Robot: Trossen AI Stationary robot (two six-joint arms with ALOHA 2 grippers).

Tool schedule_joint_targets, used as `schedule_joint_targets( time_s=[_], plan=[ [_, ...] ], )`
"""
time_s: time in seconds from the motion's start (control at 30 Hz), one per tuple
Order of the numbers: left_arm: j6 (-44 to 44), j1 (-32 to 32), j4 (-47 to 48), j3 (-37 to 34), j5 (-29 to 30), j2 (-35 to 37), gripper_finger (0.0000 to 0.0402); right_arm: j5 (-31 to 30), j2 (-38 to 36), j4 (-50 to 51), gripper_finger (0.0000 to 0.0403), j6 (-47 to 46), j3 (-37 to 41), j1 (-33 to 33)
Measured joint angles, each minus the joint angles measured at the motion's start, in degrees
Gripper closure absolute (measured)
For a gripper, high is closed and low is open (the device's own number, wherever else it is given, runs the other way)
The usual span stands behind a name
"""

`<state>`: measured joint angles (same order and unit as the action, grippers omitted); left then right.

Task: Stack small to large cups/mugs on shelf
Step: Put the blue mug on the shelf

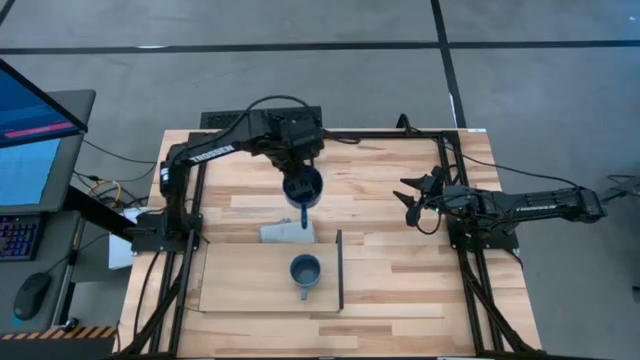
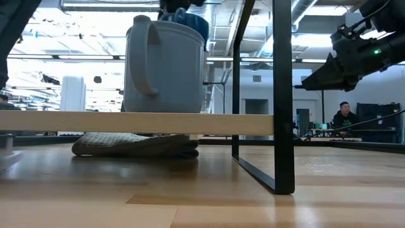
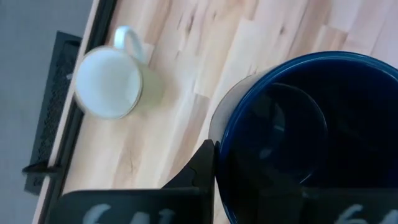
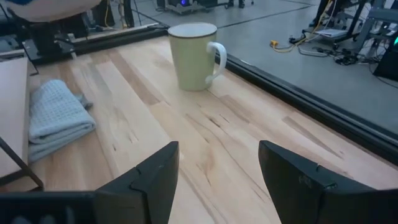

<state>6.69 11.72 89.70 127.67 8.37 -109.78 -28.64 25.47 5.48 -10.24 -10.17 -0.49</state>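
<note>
The wooden table (image 1: 400,290) holds a pale shelf (image 1: 240,285) with a small grey-blue mug (image 1: 305,271) on it. The left gripper (image 1: 300,178) grips a dark blue mug (image 1: 303,188) above the cloth (image 1: 285,233). The right gripper (image 1: 412,200) waits, fingers apart and empty, near a cream mug (image 4: 191,56).

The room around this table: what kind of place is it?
Probably a robotics lab or workshop: two arms mounted at a butcher-block table, a computer monitor beside it, and an open industrial hall with exposed ceiling ducts behind.
</note>
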Motion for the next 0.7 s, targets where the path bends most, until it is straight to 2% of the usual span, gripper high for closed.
schedule_joint_targets(
  time_s=[0.17,0.43,0.7],
  plan=[
    [2.56,-0.91,0.35,-7.56,1.13,5.54,0.0393,0.04,-0.01,-0.51,0.0159,-0.63,0.0,0.0],
    [10.86,-4.9,-1.0,-26.9,1.36,16.66,0.0393,0.04,0.0,-1.91,0.0159,-1.81,0.0,0.0],
    [20.65,-11.72,-13.65,-45.4,0.29,28.17,0.0393,-0.09,0.0,-7.34,0.0159,-1.86,0.0,0.01]
  ],
)
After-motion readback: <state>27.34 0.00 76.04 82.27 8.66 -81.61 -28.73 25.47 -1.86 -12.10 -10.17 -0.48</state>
